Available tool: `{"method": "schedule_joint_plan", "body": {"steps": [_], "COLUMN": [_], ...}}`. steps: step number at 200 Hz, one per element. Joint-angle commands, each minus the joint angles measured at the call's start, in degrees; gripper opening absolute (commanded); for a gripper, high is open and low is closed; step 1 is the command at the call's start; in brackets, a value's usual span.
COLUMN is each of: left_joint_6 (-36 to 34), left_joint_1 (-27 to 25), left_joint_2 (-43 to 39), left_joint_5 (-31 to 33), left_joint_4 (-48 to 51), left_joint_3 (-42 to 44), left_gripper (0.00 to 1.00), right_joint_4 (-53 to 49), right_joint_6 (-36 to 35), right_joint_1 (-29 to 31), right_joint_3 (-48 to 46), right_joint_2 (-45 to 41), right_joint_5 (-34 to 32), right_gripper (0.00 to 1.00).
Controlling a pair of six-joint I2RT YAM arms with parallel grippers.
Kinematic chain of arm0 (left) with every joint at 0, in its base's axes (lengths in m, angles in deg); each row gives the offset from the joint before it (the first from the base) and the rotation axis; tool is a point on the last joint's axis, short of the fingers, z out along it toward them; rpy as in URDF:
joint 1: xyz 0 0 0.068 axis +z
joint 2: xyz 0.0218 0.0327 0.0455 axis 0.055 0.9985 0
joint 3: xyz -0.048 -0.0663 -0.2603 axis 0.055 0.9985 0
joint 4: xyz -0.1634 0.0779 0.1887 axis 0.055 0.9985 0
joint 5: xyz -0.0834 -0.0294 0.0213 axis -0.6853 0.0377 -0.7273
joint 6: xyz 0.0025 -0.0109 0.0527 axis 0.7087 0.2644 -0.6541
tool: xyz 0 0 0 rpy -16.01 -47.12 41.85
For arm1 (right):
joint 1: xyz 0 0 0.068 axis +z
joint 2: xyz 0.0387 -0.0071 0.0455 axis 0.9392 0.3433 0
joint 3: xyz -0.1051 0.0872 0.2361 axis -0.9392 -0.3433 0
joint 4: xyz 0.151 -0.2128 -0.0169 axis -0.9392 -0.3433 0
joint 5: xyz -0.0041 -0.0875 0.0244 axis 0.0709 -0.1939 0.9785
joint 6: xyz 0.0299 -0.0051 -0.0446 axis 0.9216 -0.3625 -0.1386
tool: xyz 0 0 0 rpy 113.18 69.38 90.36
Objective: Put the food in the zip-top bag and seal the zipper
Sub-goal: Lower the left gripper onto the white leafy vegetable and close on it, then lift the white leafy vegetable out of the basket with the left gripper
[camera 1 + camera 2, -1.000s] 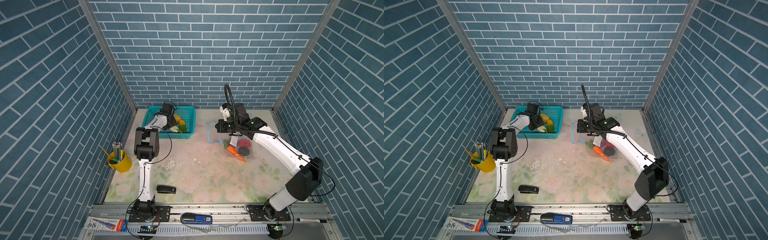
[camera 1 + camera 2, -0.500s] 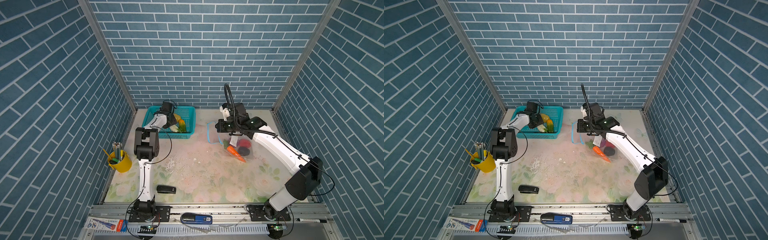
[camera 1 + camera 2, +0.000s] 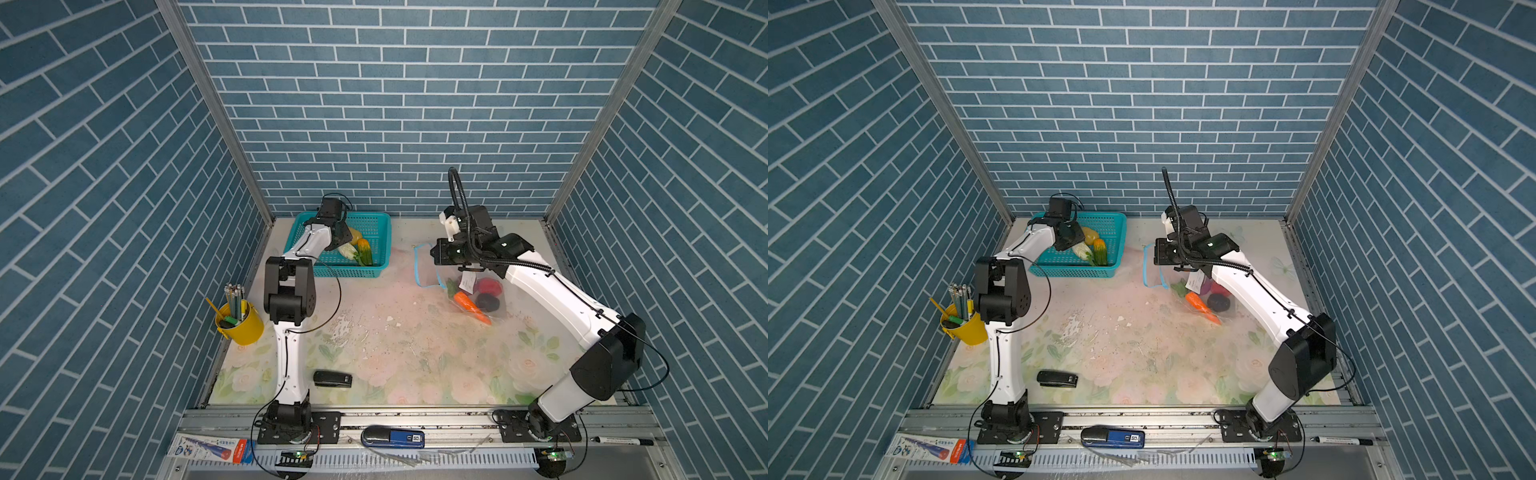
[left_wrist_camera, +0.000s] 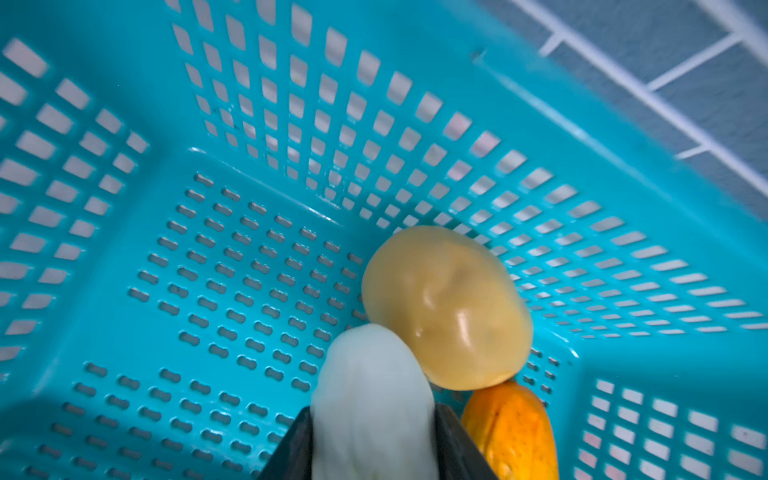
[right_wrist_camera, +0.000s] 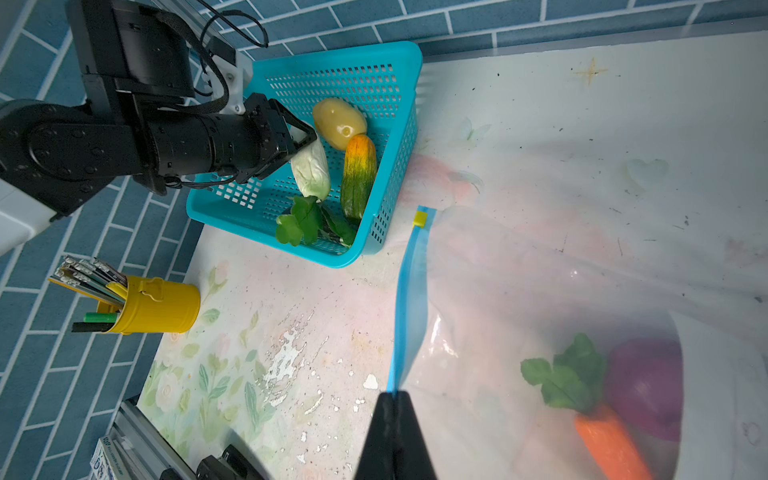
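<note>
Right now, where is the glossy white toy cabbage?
In the left wrist view the white toy cabbage sits between the left gripper's fingers inside the teal mesh plastic basket, beside the yellow toy potato; back left in both top views.

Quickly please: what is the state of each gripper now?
Left gripper: closed on the white cabbage in the basket.
Right gripper: closed on the zipper.
</note>
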Motion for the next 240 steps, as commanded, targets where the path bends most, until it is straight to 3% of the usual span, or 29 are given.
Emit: {"method": "schedule_joint_plan", "body": {"steps": [1, 80, 146, 240], "left_joint_6": [0.4, 3.1, 7.5, 14.9], "left_joint_1": [0.4, 0.4, -0.6, -8.2], "left_joint_2": [-3.6, -10.1, -16.8, -30.0], "left_joint_5": [-0.3, -1.7, -11.8, -12.7], "left_joint_4": [-0.6, -3.5, -6.8, -20.1], "left_joint_3": [1.9, 6.5, 11.9, 27.7], "left_gripper": [0.43, 0.42, 0.41, 0.38], "right_joint_4": [0.1, 0.5, 0.8, 0.8], "right_joint_6": [0.8, 1.0, 0.9, 1.0], "right_joint_1": [-0.1, -0.1, -0.1, -0.1], "right_joint_3": [2.1, 1.9, 2.7, 3.8], "right_joint_2": [-0.3, -0.2, 0.3, 0.5], "right_joint_5": [0.5, 0.7, 1.0, 1.9], "right_gripper": [0.00, 0.00, 0.00, 0.00]}}
